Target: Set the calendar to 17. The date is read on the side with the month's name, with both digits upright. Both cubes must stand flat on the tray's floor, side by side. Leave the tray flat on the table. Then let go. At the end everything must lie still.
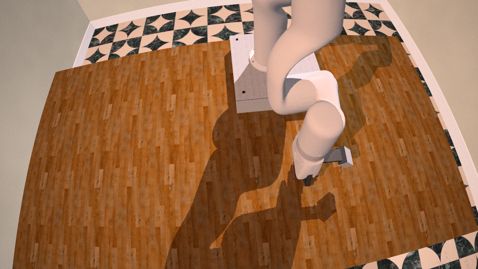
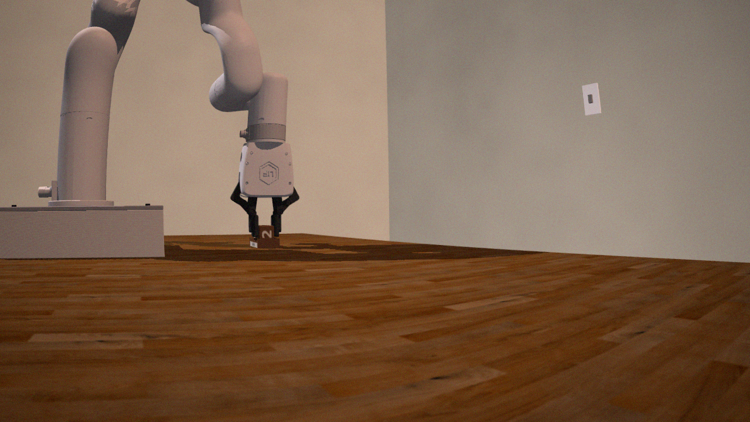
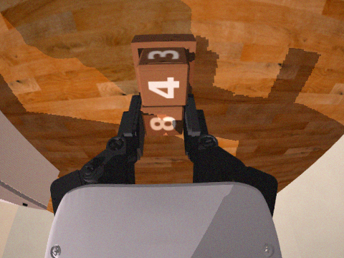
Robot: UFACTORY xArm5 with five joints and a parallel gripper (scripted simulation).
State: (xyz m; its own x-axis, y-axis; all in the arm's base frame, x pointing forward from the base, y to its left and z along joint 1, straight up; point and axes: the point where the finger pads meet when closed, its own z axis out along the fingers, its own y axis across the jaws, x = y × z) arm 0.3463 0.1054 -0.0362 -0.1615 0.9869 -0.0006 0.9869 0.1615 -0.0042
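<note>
Your gripper (image 1: pixel 307 181) (image 2: pixel 265 232) (image 3: pixel 163 107) points down at the bench (image 1: pixel 117 150) (image 2: pixel 367 325) (image 3: pixel 233 21), its two black fingers parted a little over a third of their range. In the wrist view you have a brown cube with an 8 (image 3: pixel 163 123) between them, with a finger close along either side; you cannot tell from here whether the pads press on it or stand just off it.

Just beyond the fingertips, in that same view, you can see another brown cube with a 4 (image 3: pixel 163 87) on its upward face and a 3 on its far side. It sits within the rim of the brown tray (image 2: pixel 269 243) (image 3: pixel 136 46). The 4, the 3 and the 8 all lie sideways as you see them there.

From the exterior, the tray is low beneath the gripper, at bench level, and you see a sideways 2 on a brown face (image 2: pixel 266 232) between the fingers. A small white patch (image 2: pixel 254 244) shows on the tray's side below one finger, its marking too small for you to read. From the top, your gripper hides most of the tray and cubes.
</note>
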